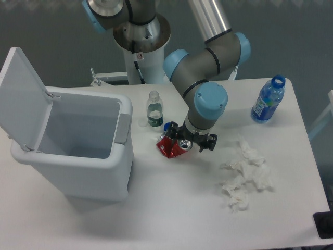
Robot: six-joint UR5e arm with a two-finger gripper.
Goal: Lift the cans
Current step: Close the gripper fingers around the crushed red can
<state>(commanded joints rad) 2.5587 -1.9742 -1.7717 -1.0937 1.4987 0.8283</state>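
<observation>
1. A white tabletop [171,208] is filling most of the view, with a grey and blue robot arm [205,57] reaching down from the 12 o'clock edge toward the middle
2. The gripper [183,143] is sitting low over the tabletop near the centre, under a round blue wrist cap [210,99]
3. The red can [167,145], crushed and dented, is lying on the tabletop at the centre, right at the gripper's 9 o'clock side, with its silver top [184,145] showing under the gripper
4. The fingers are showing beneath the wrist, spread open and not clenched on the can
5. A small clear bottle [154,109] with a green label is standing upright just at 11 o'clock of the can, close to it but apart
6. A large white bin [78,151] is standing at 9 o'clock of the can, with its lid [21,96] swinging open and leaning up toward 10 o'clock; the inside is looking bare
7. A blue plastic water bottle [268,100] with a blue cap is standing well apart from the can, toward 2 o'clock, near the tabletop's far corner
8. A loose heap of crumpled white tissue [245,174] is lying at 4 o'clock of the gripper, near it but not touching
</observation>
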